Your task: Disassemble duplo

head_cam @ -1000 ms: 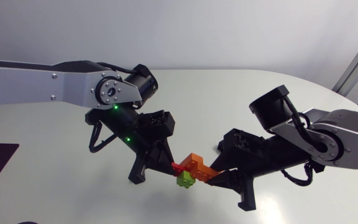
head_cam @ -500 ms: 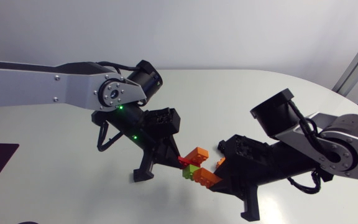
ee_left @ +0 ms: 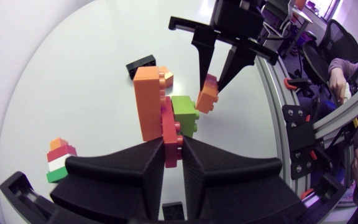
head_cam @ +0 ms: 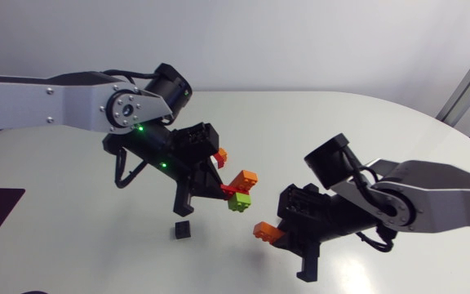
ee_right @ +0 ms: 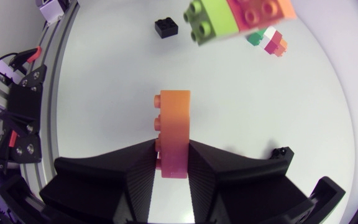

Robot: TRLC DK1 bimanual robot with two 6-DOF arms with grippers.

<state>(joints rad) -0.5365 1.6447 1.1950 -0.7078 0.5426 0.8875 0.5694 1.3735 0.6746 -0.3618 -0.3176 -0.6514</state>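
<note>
Black brick lies alone toward the near edge of the white tabletop. Just right of it the left gripper is over the tabletop's middle. Its fingers pinch the red brick of a small cluster with an orange brick and a green brick. Further right, apart from the cluster, the right gripper clamps a separate orange piece. The widest open surface stretches to the far edge and the rounded right end. The left wrist view shows a striped small stack whole, while in the head view the left gripper mostly hides it.
</note>
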